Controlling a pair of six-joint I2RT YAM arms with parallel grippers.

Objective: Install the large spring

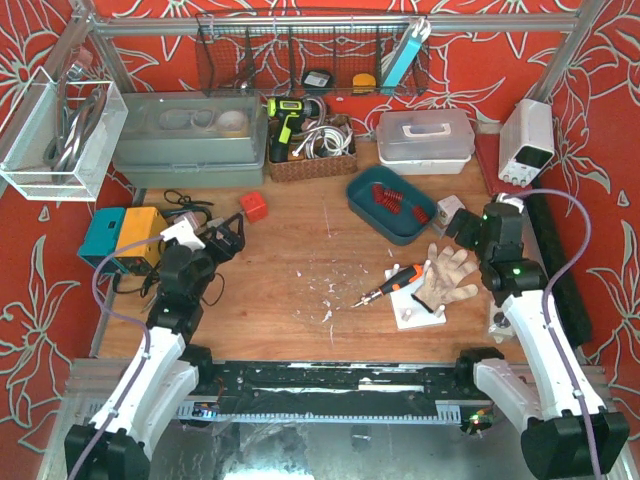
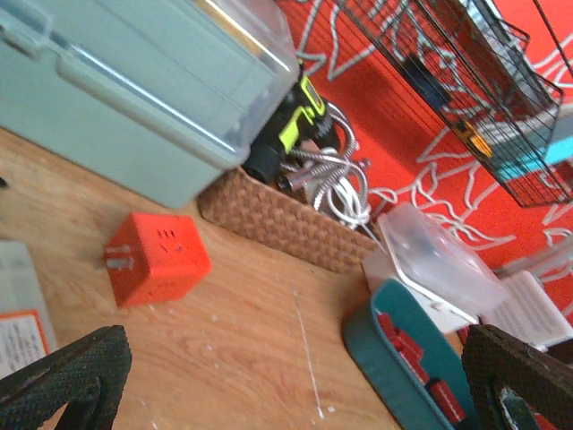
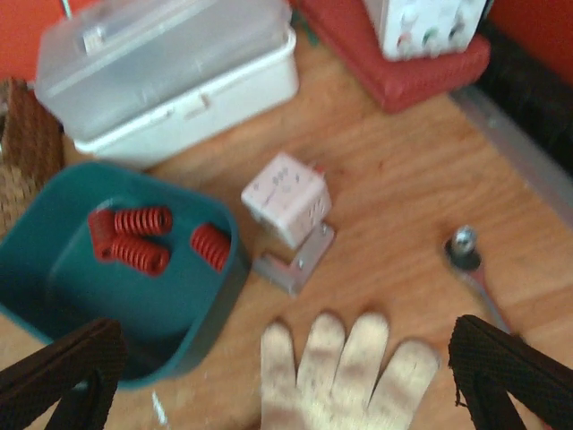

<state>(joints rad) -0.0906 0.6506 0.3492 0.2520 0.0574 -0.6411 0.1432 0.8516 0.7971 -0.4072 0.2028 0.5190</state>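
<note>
A wooden table stands before a red backdrop printed with pale flowers, seen from above with two robot arms mounted at its near edge.

The right gripper hangs near the table's right edge, jaws spread wide and holding nothing. A pale work glove lies just beneath it, and a small white block on a metal bracket sits just beyond the glove. Farther out and to the left, the red springs lie inside a teal tray, with a white lidded box behind it at the far edge.

The left gripper is near the left edge, also released and empty. An orange cube sits ahead of it, with a wicker basket of cables beyond it.

An orange-handled screwdriver lies beside the glove.
</note>
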